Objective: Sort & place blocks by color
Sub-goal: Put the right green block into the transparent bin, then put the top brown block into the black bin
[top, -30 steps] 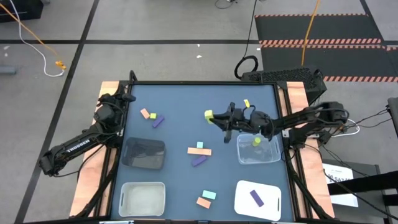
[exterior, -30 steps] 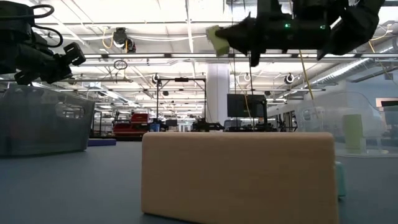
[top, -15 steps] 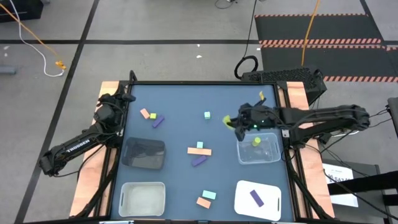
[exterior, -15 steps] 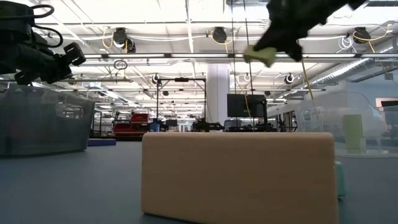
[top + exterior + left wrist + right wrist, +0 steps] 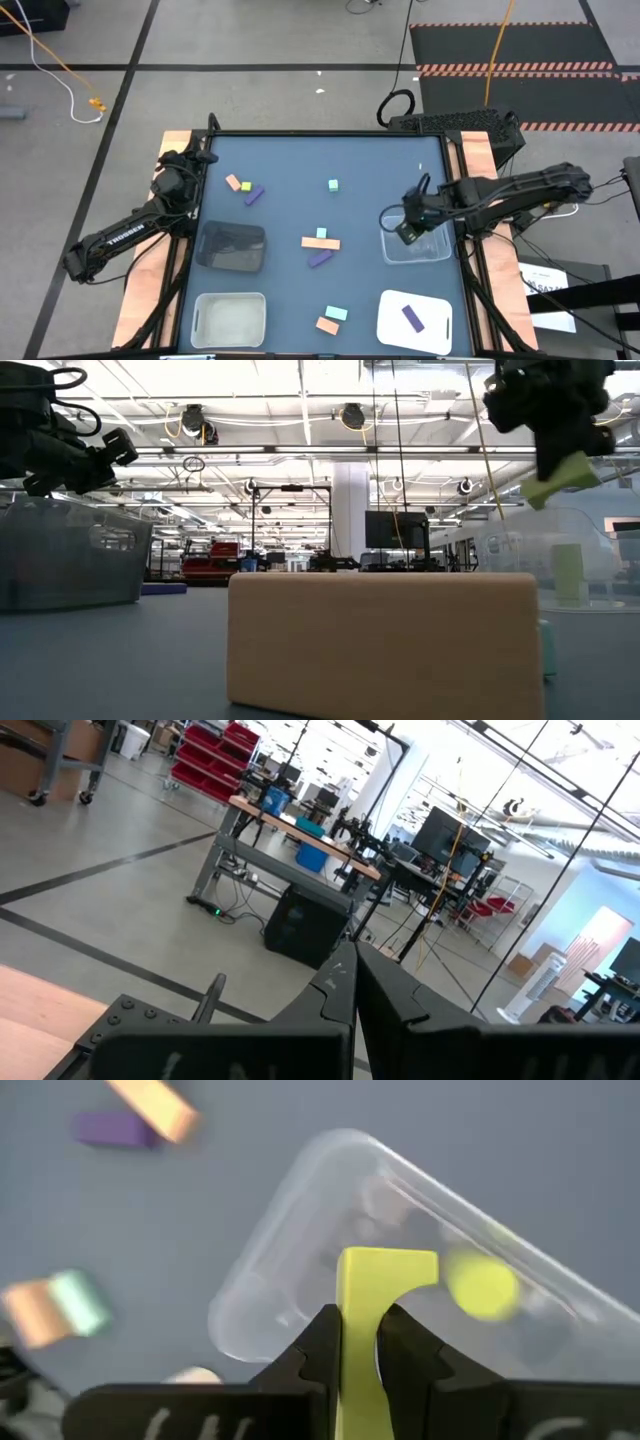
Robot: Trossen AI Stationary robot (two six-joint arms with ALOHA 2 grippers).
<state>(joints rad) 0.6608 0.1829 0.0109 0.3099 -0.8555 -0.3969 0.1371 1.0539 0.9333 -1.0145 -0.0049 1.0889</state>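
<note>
Over the clear tub: the right gripper is hanging above the clear tub at the table's right side, pinching a yellow-green bent block between its fingers.
Held block's place: it is riding up off the table, gripped by its long leg, with the short arm jutting out past the fingertips; from table level it is showing as a tilted pale-green piece under the dark gripper.
How it is likely handling: it is looking small, stiff and light, with smooth painted faces that could slip, so I judge that a pinch across the flat sides of the straight leg, as now, is suiting it best.
Already in the tub: a round yellow-green piece is lying inside, matching the held block's colour.
Blocks waiting: an orange block and a purple block are sitting near the left arm; a mint cube is standing alone mid-table.
Left gripper: it is resting pressed together, holding nothing, parked at the table's left edge.
</note>
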